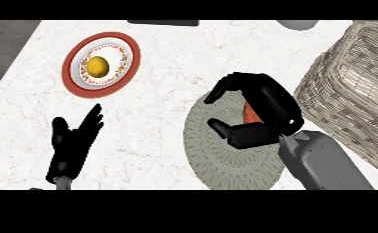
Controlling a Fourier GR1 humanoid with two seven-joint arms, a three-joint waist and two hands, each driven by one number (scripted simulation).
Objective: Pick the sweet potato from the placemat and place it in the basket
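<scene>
Resting at the lower left of the head view, the left robot hand (72, 142) stands open above the white marbled tabletop (170, 67), its fingers straight and pointing up, holding nothing. Above it and slightly to the right sits a round plate (77, 75) with a red rim and a patterned white centre, and a yellow round item (100, 66) lies in the plate's middle. Along the top edge, a dark flat object (163, 22) is cut off by the frame and cannot be identified.

Right of centre, a round grey woven placemat (221, 164) lies on the tabletop. Over its upper right part, the right robot hand (258, 109) is half curled above the orange sweet potato (251, 114), of which only a small strip shows between the black fingers. Whether the sweet potato touches the placemat or hangs just above it cannot be told from this angle. The grey forearm (325, 162) enters from the lower right corner, crossing the placemat's right edge.

At the far right stands the wicker basket (343, 87), pale and woven, close beside the placemat, partly cut off by the frame. A grey rounded object (298, 24) shows at the top edge, just left of the basket's upper corner.
</scene>
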